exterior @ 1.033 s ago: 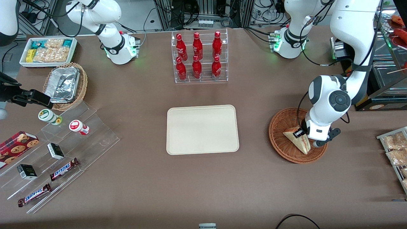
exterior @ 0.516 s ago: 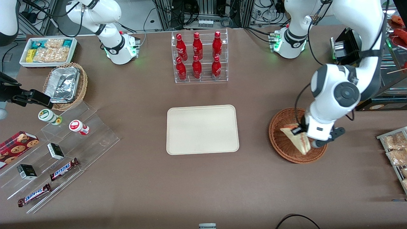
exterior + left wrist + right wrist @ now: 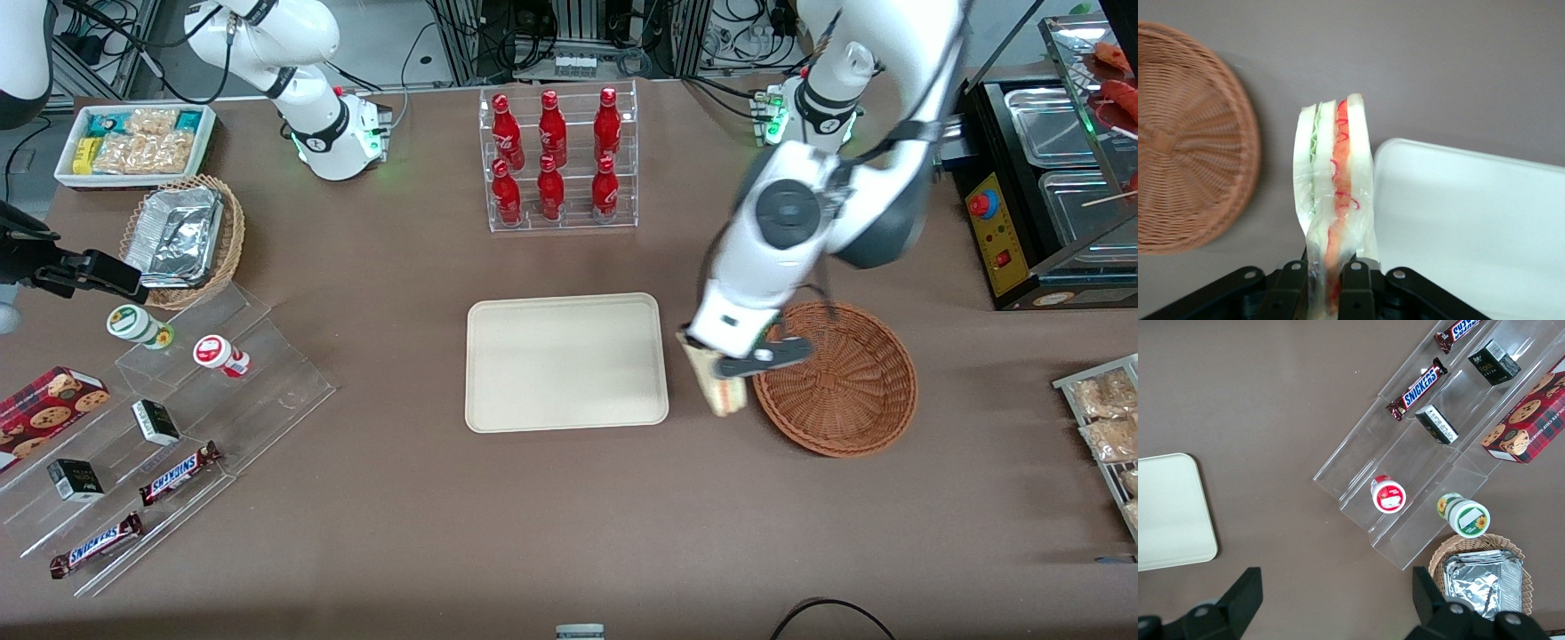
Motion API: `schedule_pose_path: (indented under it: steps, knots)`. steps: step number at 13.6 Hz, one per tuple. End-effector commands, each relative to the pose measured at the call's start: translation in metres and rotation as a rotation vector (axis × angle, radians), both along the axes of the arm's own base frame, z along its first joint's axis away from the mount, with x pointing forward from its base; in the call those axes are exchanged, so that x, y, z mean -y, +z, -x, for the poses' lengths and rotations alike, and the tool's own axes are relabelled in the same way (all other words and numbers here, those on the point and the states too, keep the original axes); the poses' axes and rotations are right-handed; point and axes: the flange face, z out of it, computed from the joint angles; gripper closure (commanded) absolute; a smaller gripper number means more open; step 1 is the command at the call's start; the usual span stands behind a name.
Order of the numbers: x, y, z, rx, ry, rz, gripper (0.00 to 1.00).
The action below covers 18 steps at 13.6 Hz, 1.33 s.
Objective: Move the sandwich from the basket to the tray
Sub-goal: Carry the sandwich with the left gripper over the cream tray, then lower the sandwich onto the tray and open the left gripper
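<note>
Pale sandwich [image 3: 1335, 193] shows red and green layers; basket [image 3: 845, 391] reddish-brown woven wicker; tray [image 3: 565, 362] plain cream.

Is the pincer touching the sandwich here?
Touching. In the left wrist view, the pincer is shut on the sandwich, its fingers pressing both faces, carried between the basket and tray.

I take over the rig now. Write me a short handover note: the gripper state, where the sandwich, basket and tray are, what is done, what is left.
Gripper: shut on the sandwich, held in the air between the basket and the tray.
Basket: nothing in it.
Tray: nothing on it.
Done: sandwich picked out of the basket.
Left: carry it over the tray, lower it, open the gripper, withdraw.
</note>
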Motion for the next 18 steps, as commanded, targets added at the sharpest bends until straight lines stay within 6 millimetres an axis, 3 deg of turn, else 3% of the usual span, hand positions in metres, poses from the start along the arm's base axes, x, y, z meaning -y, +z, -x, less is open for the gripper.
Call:
schedule_pose_path:
  steps: [1,2,5,7,11,15,18]
  knots:
    - [0.057,-0.029,-0.002,-0.003,-0.057,-0.01,1.0]
    - [0.065,-0.04,-0.001,-0.011,-0.068,-0.015,1.0]
    - [0.115,-0.076,0.02,0.005,-0.142,0.001,1.0]
    - [0.133,-0.094,0.02,0.022,-0.161,0.019,1.0]
    - [0.177,-0.124,0.051,0.006,-0.229,0.009,1.0]
    - [0.197,-0.141,0.07,0.013,-0.235,0.014,1.0]
    - [0.197,-0.144,0.072,0.009,-0.237,0.011,1.0]
